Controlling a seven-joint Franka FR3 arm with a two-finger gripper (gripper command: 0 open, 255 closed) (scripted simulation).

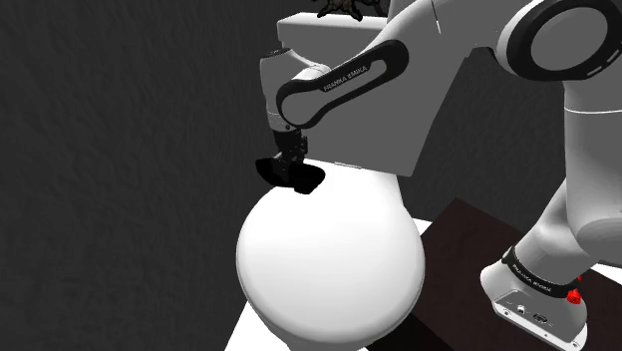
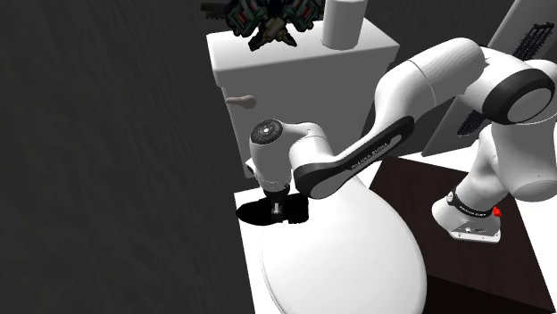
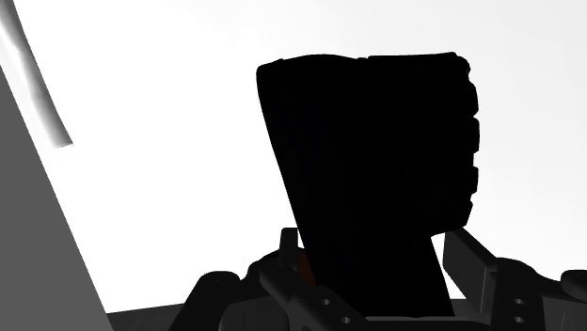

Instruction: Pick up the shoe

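Observation:
A black shoe [image 1: 311,181] lies at the back of a white closed toilet lid [image 1: 329,259], close to the hinge. My black gripper [image 1: 292,160] comes straight down onto it from above. In the wrist view the shoe [image 3: 376,160] stands as a dark ribbed block between my fingers [image 3: 466,259], which press against both of its sides, so the gripper [image 3: 372,259] is shut on it. In the second exterior view the shoe [image 2: 254,214] sits under the gripper [image 2: 278,207] near the lid's [image 2: 339,259] back edge.
The white toilet tank [image 2: 295,71] rises right behind the shoe, with a flush handle [image 2: 241,101], a white roll [image 2: 344,22] and a dark spiky object [image 2: 268,22] on top. A dark wall is to the second exterior view's left. The dark stand [image 2: 482,268] is beside the toilet.

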